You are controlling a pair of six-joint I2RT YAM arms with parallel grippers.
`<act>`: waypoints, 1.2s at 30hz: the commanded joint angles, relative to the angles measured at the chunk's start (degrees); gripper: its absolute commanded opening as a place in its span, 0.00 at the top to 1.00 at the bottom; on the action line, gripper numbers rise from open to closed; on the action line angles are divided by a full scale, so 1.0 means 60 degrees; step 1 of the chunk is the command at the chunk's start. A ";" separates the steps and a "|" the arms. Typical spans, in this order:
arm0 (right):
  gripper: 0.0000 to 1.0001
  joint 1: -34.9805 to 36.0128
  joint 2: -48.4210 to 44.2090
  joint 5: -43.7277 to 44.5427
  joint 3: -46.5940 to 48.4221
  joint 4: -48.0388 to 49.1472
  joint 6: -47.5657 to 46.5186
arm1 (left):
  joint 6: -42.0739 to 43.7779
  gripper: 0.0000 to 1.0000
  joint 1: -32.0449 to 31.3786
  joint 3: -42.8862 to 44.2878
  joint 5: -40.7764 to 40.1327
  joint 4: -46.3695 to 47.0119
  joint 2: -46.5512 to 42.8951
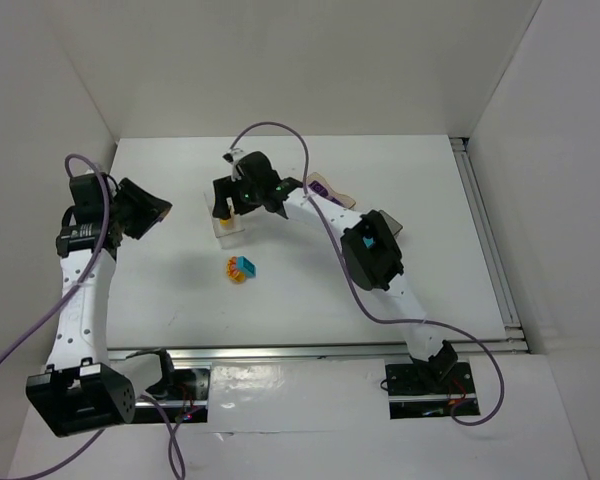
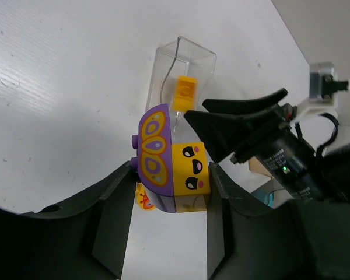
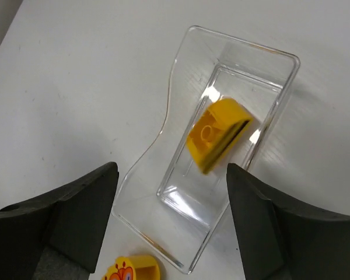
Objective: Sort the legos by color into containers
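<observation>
Yellow brick (image 3: 217,135) is inside the clear tray (image 3: 262,64), tilted, hollow underside facing left-ish, blurred in the right wrist view. It's the only piece in that tray.

Right gripper (image 3: 172,175) hangs directly above the tray with its jaws spread wide. Nothing between them, no contact with brick or tray.

Left gripper (image 2: 170,168) is clamped on a purple-and-yellow brick (image 2: 157,146): purple side with oval yellow markings, yellow side with a printed face. A finger presses each side and the brick is up off the table (image 1: 430,280). In the overhead view that gripper sits well left of the clear tray, pointed toward it.

Loose orange-and-teal piece (image 1: 242,268) lies on the table just in front of the clear tray, on the near side, apart from it. An orange edge of it shows at the bottom of the right wrist view.

Peach tray (image 1: 332,192) is right of the clear tray, behind the right arm, with something purple (image 1: 320,186) in it. Can't resolve it further.

Dark grey tray (image 1: 395,222) is further right, mostly hidden by the right arm's forearm. Can't tell its contents.

Both wrist cameras see the clear tray, and the left wrist view also catches the right gripper's fingers just beside it.
</observation>
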 commanded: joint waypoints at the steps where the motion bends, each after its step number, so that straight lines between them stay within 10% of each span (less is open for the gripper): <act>1: 0.16 0.0165 0.0215 0.0508 0.1369 -0.1235 -0.0074 | 0.0442 1.00 0.0236 0.0003 0.0692 0.0291 -0.0206; 8: 0.17 -0.0186 -0.2738 0.1667 -0.2459 -0.0037 0.0292 | 0.0750 1.00 -0.0405 -0.0568 0.1073 0.0862 -0.0206; 15: 0.22 -0.1633 -0.7953 0.2576 -0.7823 0.1357 0.0512 | 0.1673 1.00 -0.4519 0.0031 -0.0053 0.1419 0.2178; 29: 0.13 -0.3366 -1.0697 0.2723 -1.1064 0.0390 0.1083 | 0.1847 1.00 -0.8069 0.1248 -0.0628 0.2751 0.6254; 32: 0.13 -0.3468 -1.0815 0.2504 -1.1270 0.0390 0.1083 | 0.2360 0.64 -0.8069 0.1349 0.0031 0.2854 0.6355; 34: 0.13 -0.3468 -1.0815 0.2503 -1.1358 0.0390 0.1184 | 0.2274 0.17 -0.7981 0.1350 -0.0214 0.2665 0.6356; 36: 0.13 -0.3468 -1.0815 0.2328 -1.1358 0.0390 0.1272 | 0.2040 0.06 -0.7894 0.1162 -0.0712 0.2664 0.5760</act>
